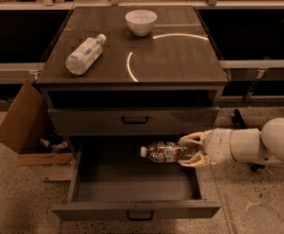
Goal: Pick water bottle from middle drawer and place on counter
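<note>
Speckled beige floor (14,204), cardboard box (19,121) left of grey cabinet (180,116), dark recessed shelving (14,33) behind, warm dim light. Gripper (185,151) low right, fingers (190,138) clamped on water bottle (161,151).

The robot's white arm (278,141) comes in from the right side, low down and near. It has a big round joint by the right edge, then a thick wrist (229,145) that lies flat and points left. At its end, the gripper (182,151) has two pale fingers (192,138), one above and one below. They are closed around the water bottle (162,152).
</note>
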